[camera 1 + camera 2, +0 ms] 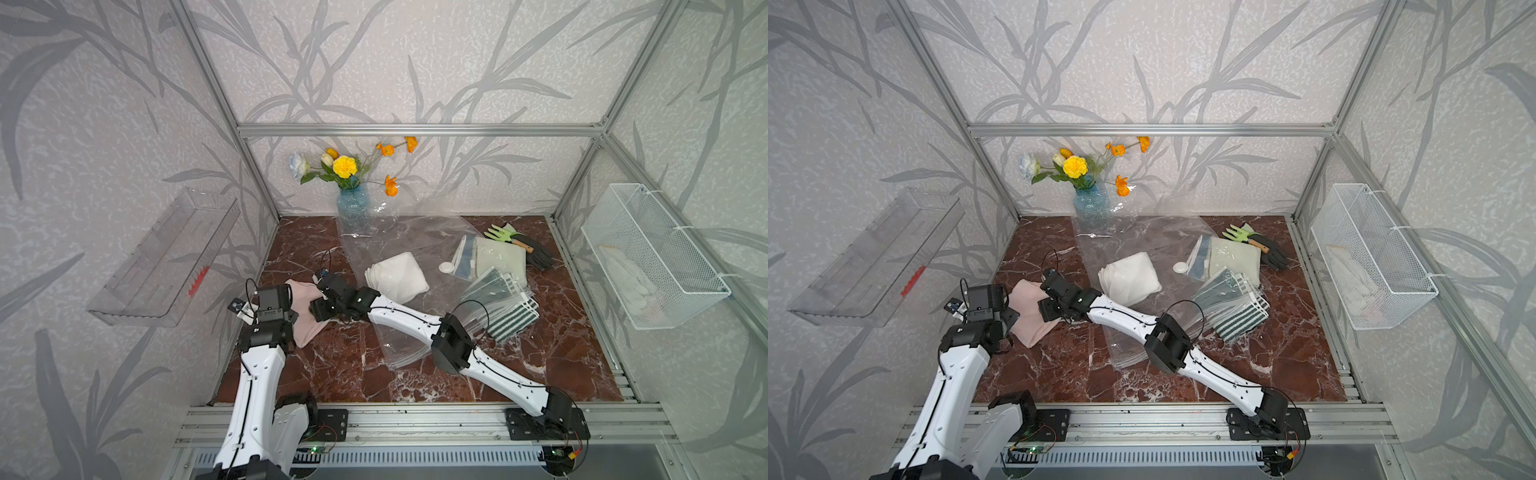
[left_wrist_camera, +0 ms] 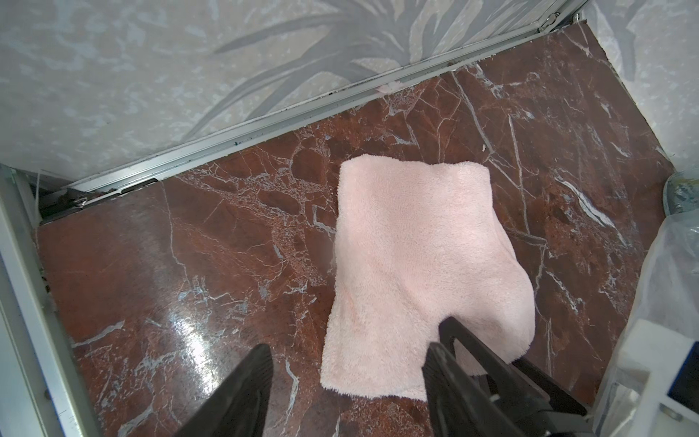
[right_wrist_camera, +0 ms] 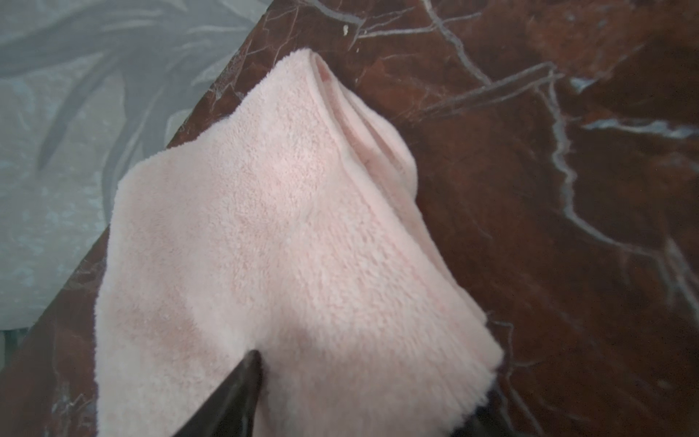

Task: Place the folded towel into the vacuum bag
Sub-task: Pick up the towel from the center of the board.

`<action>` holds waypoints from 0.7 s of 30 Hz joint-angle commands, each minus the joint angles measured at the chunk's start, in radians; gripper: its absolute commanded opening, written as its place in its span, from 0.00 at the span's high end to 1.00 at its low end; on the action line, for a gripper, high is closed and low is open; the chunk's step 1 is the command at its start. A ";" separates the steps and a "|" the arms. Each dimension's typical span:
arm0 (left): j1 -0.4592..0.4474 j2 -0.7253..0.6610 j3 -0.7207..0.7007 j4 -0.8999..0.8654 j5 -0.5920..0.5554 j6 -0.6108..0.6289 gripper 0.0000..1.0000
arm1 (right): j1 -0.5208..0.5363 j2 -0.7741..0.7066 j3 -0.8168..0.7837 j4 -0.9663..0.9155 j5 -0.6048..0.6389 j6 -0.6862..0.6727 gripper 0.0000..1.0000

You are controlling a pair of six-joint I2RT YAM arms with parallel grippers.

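Two claws meet over a folded pink fleecy towel (image 1: 307, 328) (image 1: 1030, 324) that lies on the red-brown marbled table (image 1: 345, 370), outside the bag. The left claw (image 2: 348, 348) is spread wide and holds nothing. In the left wrist view, one of its black fingers (image 2: 249, 378) hangs over bare table and the other overlaps the towel's (image 2: 412, 246) near corner.

The right claw (image 3: 372, 378) reaches the same towel (image 3: 283, 227) from the opposite side. Its jaws stand apart astride the thick, layered edge. One fingertip (image 3: 246, 374) sinks into the pile on top, while the other shows only at the picture's lower corner, by the towel's edge. Whether they truly pinch the cloth I cannot tell.

Behind the right claw, on the side away from the left claw, lies the large transparent crinkly vacuum bag (image 1: 415, 237) (image 1: 1142, 237). It is spread on the table, with its zip-seal edge (image 1: 397, 357) passing under the right forearm. Its far end reaches a blue glass vase (image 1: 353, 205) of yellow and orange flowers. The bag's round white valve cap (image 1: 446, 268) is well beyond the right claw.

A folded white towel (image 1: 397, 276) sits within the bag's outline, just beside the right claw's wrist. Whether it is inside the plastic or on top I cannot tell. Farther from both claws are green-and-white striped cloths (image 1: 513, 318), a pale green cloth (image 1: 498, 257) and a black glove (image 1: 538, 253).
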 commanded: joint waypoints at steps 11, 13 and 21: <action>0.003 -0.009 0.076 -0.031 -0.024 0.050 0.33 | -0.007 -0.138 -0.040 -0.074 -0.138 -0.089 1.00; 0.000 -0.012 0.106 -0.037 -0.013 0.075 0.32 | -0.020 -0.223 -0.098 -0.080 -0.166 -0.122 1.00; -0.041 0.000 0.254 -0.037 0.096 0.193 0.27 | -0.147 -0.585 -0.406 0.017 -0.415 -0.023 1.00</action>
